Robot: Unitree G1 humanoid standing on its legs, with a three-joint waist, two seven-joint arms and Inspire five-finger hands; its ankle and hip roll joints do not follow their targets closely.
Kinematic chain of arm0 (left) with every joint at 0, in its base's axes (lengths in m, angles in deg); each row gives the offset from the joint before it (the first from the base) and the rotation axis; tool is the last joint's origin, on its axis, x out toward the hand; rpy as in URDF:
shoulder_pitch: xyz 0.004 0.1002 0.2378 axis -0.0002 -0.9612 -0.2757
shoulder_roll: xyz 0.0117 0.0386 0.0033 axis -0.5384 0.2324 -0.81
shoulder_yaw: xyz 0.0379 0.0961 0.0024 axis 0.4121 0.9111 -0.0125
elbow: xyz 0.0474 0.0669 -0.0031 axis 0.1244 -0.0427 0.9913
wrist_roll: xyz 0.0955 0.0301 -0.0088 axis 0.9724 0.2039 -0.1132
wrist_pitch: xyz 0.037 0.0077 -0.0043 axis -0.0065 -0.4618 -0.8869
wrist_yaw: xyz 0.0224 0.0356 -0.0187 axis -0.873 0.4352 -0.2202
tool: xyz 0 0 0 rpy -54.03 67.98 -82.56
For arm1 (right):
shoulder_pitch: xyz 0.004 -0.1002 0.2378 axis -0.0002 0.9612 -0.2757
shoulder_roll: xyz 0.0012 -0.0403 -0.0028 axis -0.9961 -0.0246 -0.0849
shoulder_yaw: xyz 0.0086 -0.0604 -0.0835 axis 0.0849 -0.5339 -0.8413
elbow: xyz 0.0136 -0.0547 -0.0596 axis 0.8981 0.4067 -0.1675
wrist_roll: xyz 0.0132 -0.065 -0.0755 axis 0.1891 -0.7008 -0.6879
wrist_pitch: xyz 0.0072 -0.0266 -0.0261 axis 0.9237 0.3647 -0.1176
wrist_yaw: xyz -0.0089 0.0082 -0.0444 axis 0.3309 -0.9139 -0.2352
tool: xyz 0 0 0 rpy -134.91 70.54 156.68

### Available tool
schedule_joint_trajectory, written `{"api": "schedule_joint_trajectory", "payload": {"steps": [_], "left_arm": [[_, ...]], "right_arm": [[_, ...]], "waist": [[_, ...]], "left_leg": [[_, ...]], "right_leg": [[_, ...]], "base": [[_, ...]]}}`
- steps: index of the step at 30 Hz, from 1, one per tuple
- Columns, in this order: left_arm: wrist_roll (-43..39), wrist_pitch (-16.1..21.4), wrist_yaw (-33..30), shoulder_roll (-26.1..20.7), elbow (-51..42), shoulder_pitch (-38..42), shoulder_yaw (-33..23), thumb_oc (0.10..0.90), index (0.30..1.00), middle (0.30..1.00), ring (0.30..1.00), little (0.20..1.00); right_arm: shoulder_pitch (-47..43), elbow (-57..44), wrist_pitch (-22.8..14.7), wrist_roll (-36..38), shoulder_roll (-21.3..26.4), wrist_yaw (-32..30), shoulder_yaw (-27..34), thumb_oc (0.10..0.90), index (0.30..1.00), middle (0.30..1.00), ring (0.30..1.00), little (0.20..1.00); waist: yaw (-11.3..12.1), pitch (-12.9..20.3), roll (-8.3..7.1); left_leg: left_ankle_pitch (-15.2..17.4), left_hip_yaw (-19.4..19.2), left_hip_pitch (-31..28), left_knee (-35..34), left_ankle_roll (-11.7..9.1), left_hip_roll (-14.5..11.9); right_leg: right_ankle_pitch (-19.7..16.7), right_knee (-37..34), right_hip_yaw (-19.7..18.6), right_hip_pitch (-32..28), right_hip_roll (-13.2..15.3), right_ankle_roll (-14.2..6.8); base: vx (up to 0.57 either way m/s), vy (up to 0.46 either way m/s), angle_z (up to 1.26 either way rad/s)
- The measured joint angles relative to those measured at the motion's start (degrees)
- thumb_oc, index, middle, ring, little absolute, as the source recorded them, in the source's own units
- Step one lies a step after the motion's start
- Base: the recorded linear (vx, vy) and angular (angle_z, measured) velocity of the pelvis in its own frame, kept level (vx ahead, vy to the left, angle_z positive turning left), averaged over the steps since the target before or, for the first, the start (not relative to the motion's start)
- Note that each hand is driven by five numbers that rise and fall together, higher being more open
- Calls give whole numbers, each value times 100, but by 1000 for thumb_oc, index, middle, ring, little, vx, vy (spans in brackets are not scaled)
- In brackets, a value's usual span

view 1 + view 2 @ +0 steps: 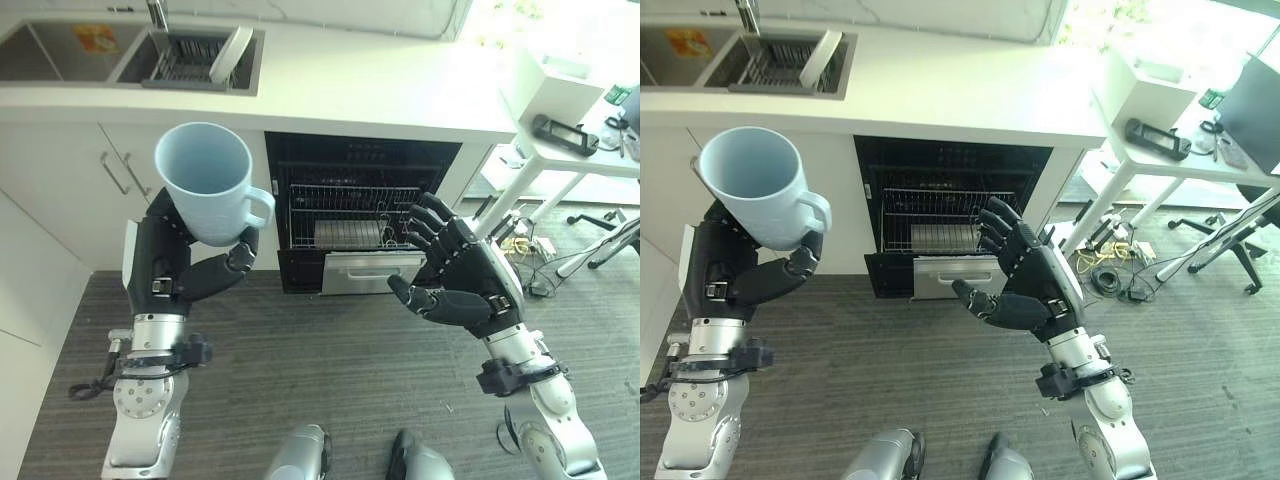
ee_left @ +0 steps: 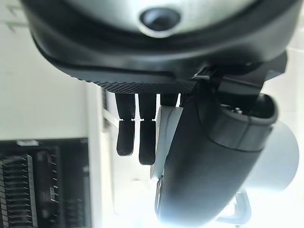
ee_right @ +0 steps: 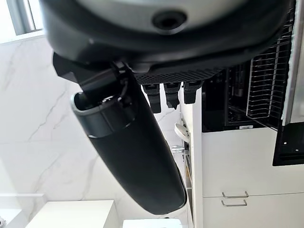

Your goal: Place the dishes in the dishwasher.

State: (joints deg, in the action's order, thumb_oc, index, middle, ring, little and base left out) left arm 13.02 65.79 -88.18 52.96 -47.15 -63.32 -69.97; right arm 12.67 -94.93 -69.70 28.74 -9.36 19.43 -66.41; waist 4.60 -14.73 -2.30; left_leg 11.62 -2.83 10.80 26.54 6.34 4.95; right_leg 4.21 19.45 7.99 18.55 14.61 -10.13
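The mug (image 1: 207,180) in my left hand (image 1: 175,262) is pale blue all over, inside and out, handle too. Both my hands are black, the right hand (image 1: 462,276) as well, on silver-grey arms. The dishwasher (image 1: 355,210) is black inside, with a silvery wire rack (image 1: 352,215). The counter (image 1: 400,90) and cabinets (image 1: 60,190) are white, the floor (image 1: 330,370) dark grey with fine streaks running across it.

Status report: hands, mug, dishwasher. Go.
Left hand shut on pale blue mug, held upright. Right hand open, empty. Dishwasher open ahead, rack in, path clear.
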Motion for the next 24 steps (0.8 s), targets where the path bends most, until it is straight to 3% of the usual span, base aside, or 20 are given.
{"api": "schedule_joint_trajectory", "payload": {"steps": [2, 3, 4, 5, 6, 7, 8, 9, 10, 11, 12, 13, 14, 17, 22, 23, 24], "left_arm": [[21, 37, 7, 31, -13, -147, -47, 400, 300, 300, 300, 300], [62, 43, -7, 29, -103, -423, -46, 400, 300, 300, 300, 300], [61, 43, -19, 31, -156, -548, -49, 400, 300, 300, 300, 300], [48, 26, -13, 50, -171, -596, -47, 400, 300, 300, 300, 300], [43, 14, 1, 59, -201, -605, 7, 400, 300, 300, 300, 300], [8, 27, -12, 50, -367, -688, 16, 400, 300, 300, 300, 300], [-12, 37, -15, 39, -509, -711, -41, 400, 300, 300, 300, 300], [-9, 34, -2, 23, -529, -646, -45, 400, 300, 300, 300, 300], [-14, 33, 15, 56, -541, -599, -6, 400, 300, 300, 300, 300], [-18, 37, 15, 33, -571, -594, -25, 400, 300, 300, 300, 300], [-33, 36, 16, -1, -605, -605, -48, 400, 300, 300, 300, 300], [-82, 22, 32, 126, -599, -644, -27, 400, 300, 300, 300, 300], [-193, 36, 28, 218, -631, -692, -12, 400, 300, 300, 300, 300], [-310, 94, 27, 246, -681, -562, 37, 400, 300, 300, 300, 300], [-408, 220, 178, 261, -690, -428, 415, 400, 300, 300, 300, 300], [-454, 292, 163, 260, -689, -487, 391, 400, 300, 300, 300, 300], [-476, 330, 132, 317, -667, -532, 401, 400, 300, 300, 300, 300]], "right_arm": [[176, -167, -19, 117, -39, 84, 8, 800, 900, 900, 900, 900], [384, -284, 7, 120, -61, 181, 16, 800, 900, 900, 900, 900], [383, -285, 8, 121, -61, 211, 19, 800, 900, 900, 900, 900], [357, -285, 12, 120, -59, 167, 16, 800, 900, 900, 900, 900], [382, -318, 42, 120, -50, 97, 50, 800, 900, 900, 900, 900], [366, -407, 58, 119, 18, 84, 120, 800, 900, 900, 900, 900], [185, -463, 49, 121, 43, 81, 242, 800, 900, 900, 900, 900], [37, -463, 49, 122, 84, 34, 300, 800, 900, 900, 900, 900], [15, -464, 56, 125, 243, 27, 389, 800, 900, 900, 900, 900], [64, -471, 59, 125, 312, 56, 442, 800, 900, 900, 900, 900], [199, -474, 70, 129, 317, 105, 506, 800, 900, 900, 900, 900], [356, -427, 139, 131, 336, 155, 620, 800, 900, 900, 900, 900], [480, -419, 175, 166, 343, 151, 666, 800, 900, 900, 900, 900], [542, -402, 186, 232, 451, 162, 779, 800, 900, 900, 900, 900], [438, -158, 185, 198, 424, -17, 758, 800, 900, 900, 900, 900], [419, -153, 178, 165, 414, -18, 715, 800, 900, 900, 900, 900], [393, -90, 130, 158, 400, -7, 708, 800, 900, 900, 900, 900]], "waist": [[-65, -61, 26], [-99, -155, -35], [-77, -156, -68], [-64, -158, -135], [-130, -138, -192], [-59, -123, -209], [-29, -55, -144], [-112, -42, -65], [-279, -24, 69], [-342, 8, 108], [-353, 102, -34], [-357, 228, 50], [-331, 317, 125], [-287, 345, 122], [-385, 334, 153], [-396, 326, 173], [-440, 322, 382]], "left_leg": [[169, 117, -293, -115, -71, 214], [309, 210, -552, -77, -80, 277], [371, 241, -673, -79, -122, 277], [476, 495, -870, -180, -300, 371], [477, 603, -1106, -407, -291, 362], [440, 615, -1312, -576, -224, 260], [460, 708, -1491, -747, -374, 57], [364, 671, -1629, -961, -600, -95], [255, 692, -1849, -1244, -764, -236], [251, 595, -1964, -1292, -778, -333], [283, 398, -2050, -1248, -884, -293], [380, 297, -2202, -1131, -1030, -391], [305, 244, -2093, -919, -1109, -523], [128, 135, -1850, -631, -1124, -586], [152, -580, -816, -723, -1105, -729], [135, -641, -633, -755, -1078, -758], [39, -592, -327, -811, -954, -955]], "right_leg": [[-354, 19, -140, 556, 65, -109], [-406, -140, -65, 606, 11, 97], [-450, -215, -9, 483, -43, 170], [-388, -2, 285, 287, -53, 138], [-341, 251, 458, 85, -76, 207], [-414, 162, 603, -211, -280, 345], [-568, 156, 587, -386, -553, 845], [-439, 512, 571, -302, -589, 1008], [-51, 1398, 627, 209, -572, 874], [172, 1022, 699, 209, -646, 872], [-104, 433, 684, 48, -627, 915], [-298, 461, 714, -83, -710, 1391], [-207, 375, 716, -173, -858, 1486], [50, 357, 689, -232, -947, 1676], [67, -187, 1270, -810, -927, 1640], [180, -298, 1298, -891, -985, 1447], [430, -100, 1495, -895, -1028, 749]], "base": [[490, -483, 40], [577, -626, 53], [558, -595, 55], [492, -503, 54], [274, -271, 63], [249, -259, 50], [280, -321, 33], [274, -336, 46], [287, -363, 52], [203, -293, 43], [182, -255, 28], [120, -178, 3], [133, -165, -19], [54, -97, -11], [23, 66, 51], [43, 120, 44], [40, 82, 32]]}}
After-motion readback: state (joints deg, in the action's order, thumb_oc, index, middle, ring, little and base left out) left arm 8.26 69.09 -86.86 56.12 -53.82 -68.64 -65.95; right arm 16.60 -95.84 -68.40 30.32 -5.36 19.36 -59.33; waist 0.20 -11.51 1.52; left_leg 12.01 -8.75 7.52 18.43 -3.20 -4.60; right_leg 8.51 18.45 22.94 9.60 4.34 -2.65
